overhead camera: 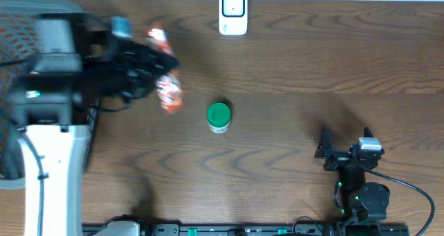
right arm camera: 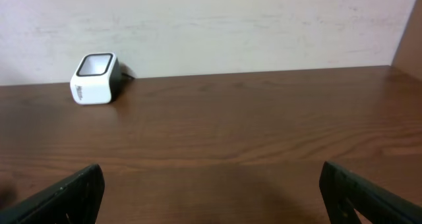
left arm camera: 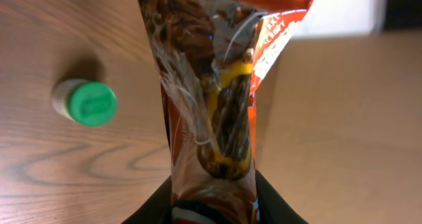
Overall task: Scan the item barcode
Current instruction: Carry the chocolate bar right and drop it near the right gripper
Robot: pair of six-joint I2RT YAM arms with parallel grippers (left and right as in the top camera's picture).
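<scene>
The snack packet [overhead camera: 170, 94] is hanging clenched in the left gripper [overhead camera: 154, 68] over the table's [overhead camera: 291, 69] left side. A green-capped bottle [overhead camera: 218, 116] is standing near it, the white scanner [overhead camera: 233, 12] is sitting at the far edge, and the right gripper [overhead camera: 345, 144] is resting with its jaws spread and empty.

Overhead: the fixed camera is looking straight down on the table [overhead camera: 312, 69] from high above me. Left wrist: my camera is pointing downward, very close to the snack packet [left arm camera: 211, 105], sharing the green-capped bottle [left arm camera: 86, 103] with overhead. Right wrist: my camera is gazing low and level across the table toward the wall [right arm camera: 231, 20], sharing the white scanner [right arm camera: 94, 79] with overhead.
</scene>
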